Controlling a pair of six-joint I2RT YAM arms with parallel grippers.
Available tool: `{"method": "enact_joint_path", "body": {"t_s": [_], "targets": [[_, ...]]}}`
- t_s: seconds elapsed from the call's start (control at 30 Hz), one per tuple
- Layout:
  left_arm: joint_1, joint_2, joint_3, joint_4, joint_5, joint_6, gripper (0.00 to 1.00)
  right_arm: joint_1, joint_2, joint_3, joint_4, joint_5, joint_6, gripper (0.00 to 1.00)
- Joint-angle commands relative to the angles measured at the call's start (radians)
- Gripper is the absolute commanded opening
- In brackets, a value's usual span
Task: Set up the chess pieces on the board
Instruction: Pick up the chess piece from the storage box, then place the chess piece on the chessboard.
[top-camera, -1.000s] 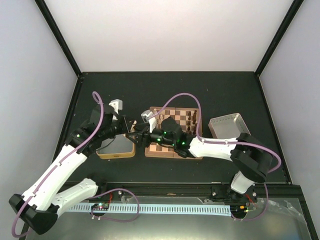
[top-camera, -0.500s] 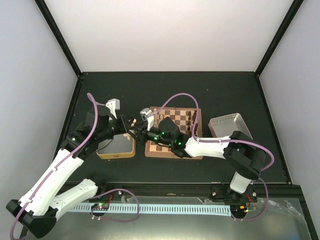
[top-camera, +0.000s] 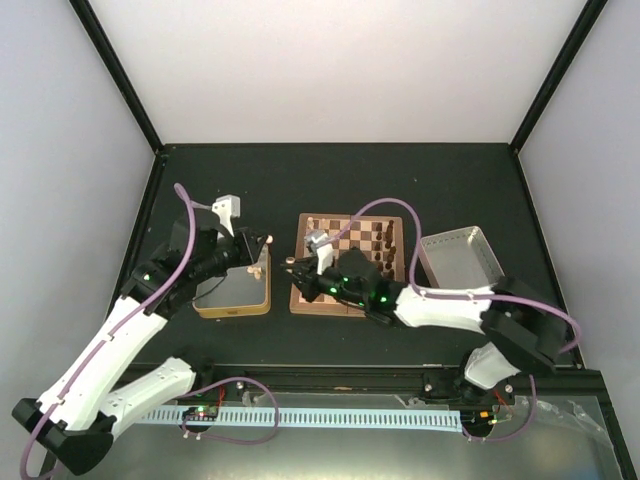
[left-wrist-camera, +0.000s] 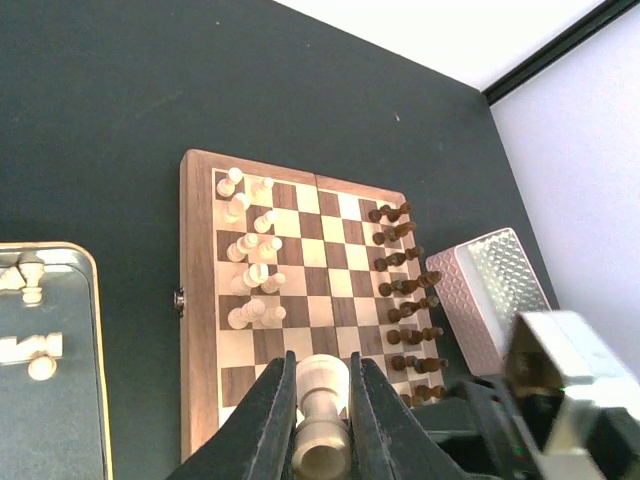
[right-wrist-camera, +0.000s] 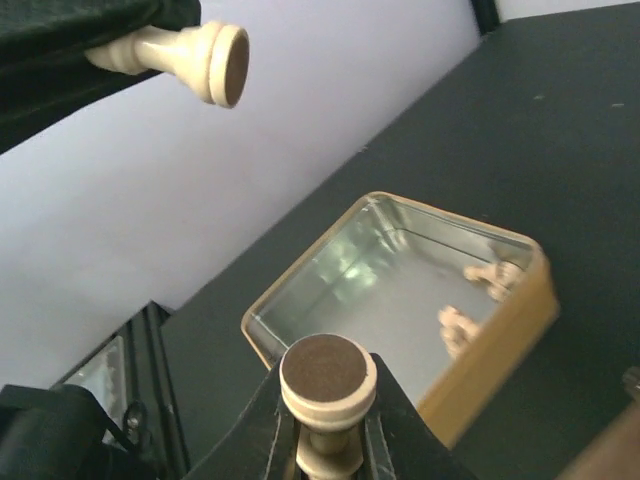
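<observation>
The board (left-wrist-camera: 300, 300) lies between the tin and the tray, also seen in the top view (top-camera: 350, 285). Pale chess pieces (left-wrist-camera: 250, 250) stand along its left side and dark ones (left-wrist-camera: 405, 290) along its right. My left gripper (left-wrist-camera: 322, 400) is shut on a pale rook-like piece (left-wrist-camera: 322, 385); in the top view it hovers over the tin's right edge (top-camera: 262, 243). My right gripper (right-wrist-camera: 325, 420) is shut on a pale piece (right-wrist-camera: 328, 375) whose dark felt base faces the camera, and it sits by the middle of the board's left edge. The left gripper's piece (right-wrist-camera: 185, 55) shows at the upper left of the right wrist view.
A gold-tan tin (top-camera: 235, 300) left of the board holds a few loose pale pieces (right-wrist-camera: 480, 290). A silver-grey tray (top-camera: 460, 255) stands right of the board. The right arm's wrist (left-wrist-camera: 560, 380) fills the lower right of the left wrist view.
The right gripper was open close to the left gripper over the tin's edge; it has shut on a pale piece and drawn back right to the middle of the board's left edge. The left arm shifted back slightly.
</observation>
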Motion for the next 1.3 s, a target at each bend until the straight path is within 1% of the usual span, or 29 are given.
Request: {"method": "enact_joint_path", "body": {"t_s": [0.0, 0.1, 0.23, 0.37, 0.53, 0.77, 1.0, 1.27], "targets": [[-0.010, 0.058, 0.048, 0.005, 0.016, 0.060, 0.09, -0.013, -0.188, -0.079, -0.137, 0.212, -0.044, 0.01], [-0.043, 0.150, 0.033, -0.005, 0.022, 0.081, 0.10, -0.032, -0.297, -0.100, -0.311, 0.354, -0.019, 0.01], [-0.140, 0.284, 0.010, -0.014, -0.014, 0.081, 0.10, -0.067, -0.403, -0.120, -0.490, 0.510, 0.042, 0.01], [-0.232, 0.406, -0.011, -0.022, -0.063, 0.062, 0.10, -0.107, -0.476, -0.152, -0.609, 0.558, 0.112, 0.02], [-0.293, 0.532, -0.030, 0.012, -0.077, 0.033, 0.10, -0.140, -0.529, -0.206, -0.621, 0.543, 0.156, 0.03], [-0.319, 0.661, -0.040, 0.057, -0.088, 0.029, 0.10, -0.152, -0.535, -0.214, -0.631, 0.527, 0.162, 0.03], [-0.321, 0.722, -0.043, 0.069, -0.124, 0.030, 0.12, -0.159, -0.539, -0.214, -0.635, 0.525, 0.164, 0.03], [-0.321, 0.738, -0.043, 0.069, -0.178, 0.030, 0.12, -0.162, -0.537, -0.220, -0.637, 0.512, 0.174, 0.04]]}}
